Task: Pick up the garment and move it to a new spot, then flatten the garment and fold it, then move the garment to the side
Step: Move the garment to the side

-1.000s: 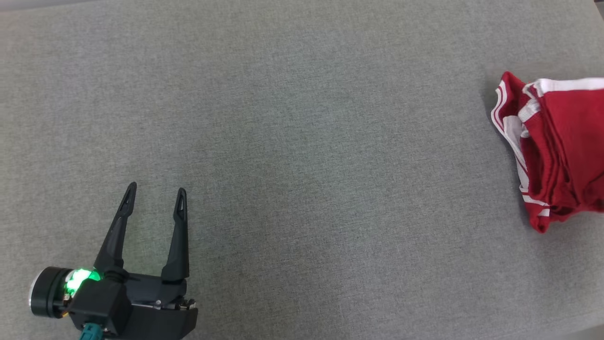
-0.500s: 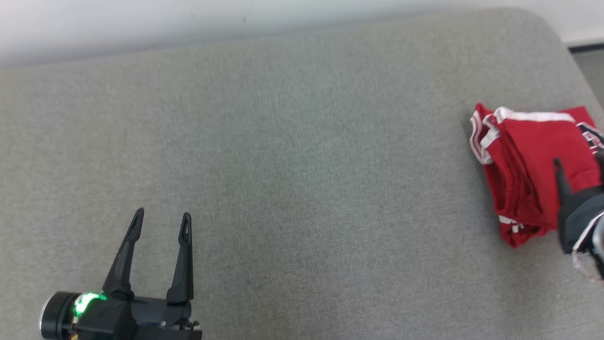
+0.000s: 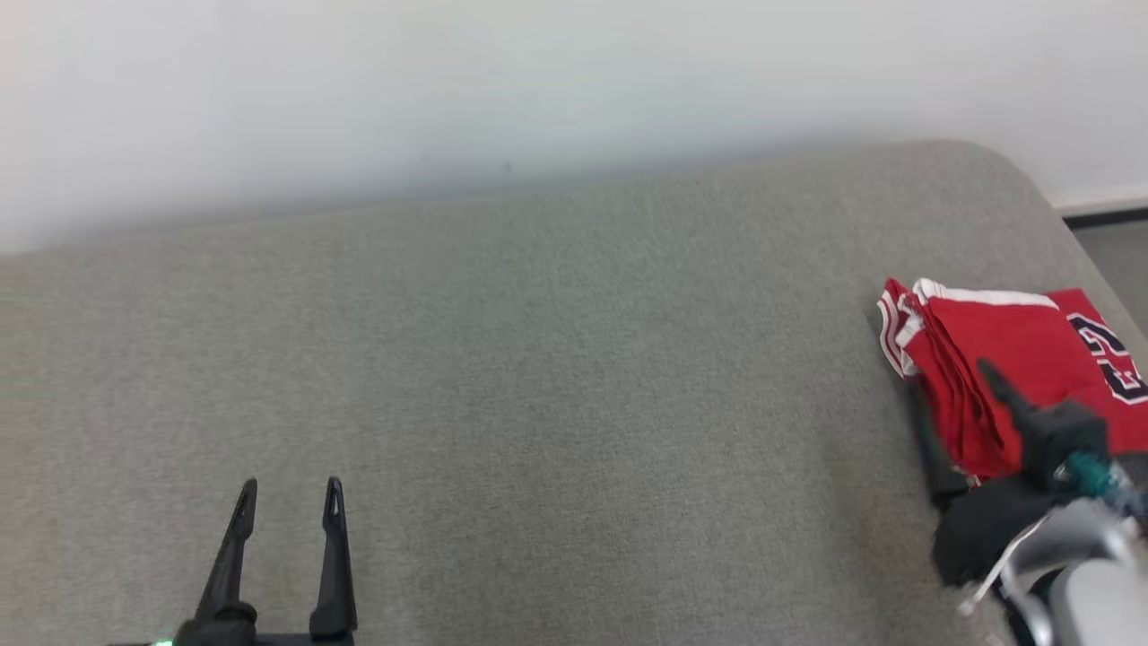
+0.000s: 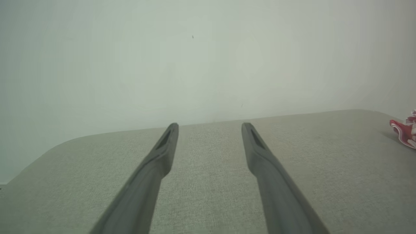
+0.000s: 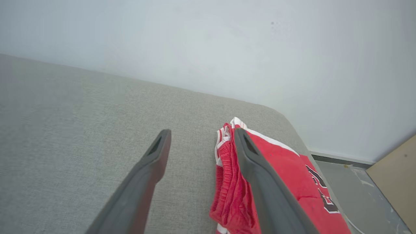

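The garment (image 3: 1004, 377), red with white trim and dark numerals, lies folded at the right end of the grey padded surface (image 3: 556, 377). My right gripper (image 3: 951, 377) stands open at the garment's near left edge. In the right wrist view one finger hangs over the red garment (image 5: 286, 169) and the other over bare grey fabric, so my right gripper (image 5: 202, 131) grips nothing. My left gripper (image 3: 290, 484) is open and empty at the lower left, far from the garment. The left wrist view has my left gripper (image 4: 210, 125) over bare fabric, with the garment (image 4: 406, 133) at the right edge.
A pale wall (image 3: 538, 90) rises right behind the surface. The surface ends in a rounded corner (image 3: 1013, 161) just beyond the garment, with grey floor (image 5: 357, 182) and a tan board (image 5: 396, 162) past it.
The head camera has tilted up, bringing the wall into view. My right gripper has come into the picture beside the garment with its fingers apart. The left gripper has kept its open stance.
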Tool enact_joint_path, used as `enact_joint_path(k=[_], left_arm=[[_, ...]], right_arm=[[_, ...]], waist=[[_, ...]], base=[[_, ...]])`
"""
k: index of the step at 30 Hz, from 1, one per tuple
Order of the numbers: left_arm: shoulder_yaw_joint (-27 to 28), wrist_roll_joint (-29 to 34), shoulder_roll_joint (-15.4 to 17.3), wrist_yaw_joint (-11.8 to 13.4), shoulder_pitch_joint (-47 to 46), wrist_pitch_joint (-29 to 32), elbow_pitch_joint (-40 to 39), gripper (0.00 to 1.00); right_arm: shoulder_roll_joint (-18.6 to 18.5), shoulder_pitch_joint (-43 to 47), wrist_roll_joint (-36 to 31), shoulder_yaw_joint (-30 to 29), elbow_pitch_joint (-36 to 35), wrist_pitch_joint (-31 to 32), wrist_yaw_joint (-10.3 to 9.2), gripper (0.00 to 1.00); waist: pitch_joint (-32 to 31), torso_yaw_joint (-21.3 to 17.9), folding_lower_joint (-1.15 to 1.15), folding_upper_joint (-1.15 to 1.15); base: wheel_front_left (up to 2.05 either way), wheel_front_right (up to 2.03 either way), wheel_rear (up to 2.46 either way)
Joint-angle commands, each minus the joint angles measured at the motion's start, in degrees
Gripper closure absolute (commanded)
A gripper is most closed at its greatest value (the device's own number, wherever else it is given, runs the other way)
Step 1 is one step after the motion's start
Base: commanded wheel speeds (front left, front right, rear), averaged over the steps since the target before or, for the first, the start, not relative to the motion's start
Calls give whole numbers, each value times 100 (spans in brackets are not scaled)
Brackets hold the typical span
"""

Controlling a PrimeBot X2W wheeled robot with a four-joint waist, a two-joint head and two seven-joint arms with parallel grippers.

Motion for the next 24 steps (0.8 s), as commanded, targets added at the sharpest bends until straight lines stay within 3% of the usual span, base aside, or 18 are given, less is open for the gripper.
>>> enact_joint_path(k=[1, 14, 24], left_arm=[[26, -3, -5, 15, 81, -15, 29, 0], [503, -197, -8, 33, 397, -15, 556, 0], [634, -67, 23, -202, 396, -15, 936, 0]], right_arm=[[120, 138, 81, 28, 15, -101, -16, 0], [1224, 933, 165, -114, 508, -1284, -16, 0], [1517, 1164, 69, -424, 776, -1836, -16, 0]], waist=[[-281, 205, 2, 0], [-589, 635, 2, 0], [-719, 740, 2, 0]], base=[[0, 0, 0], [0, 0, 0], [0, 0, 0]])
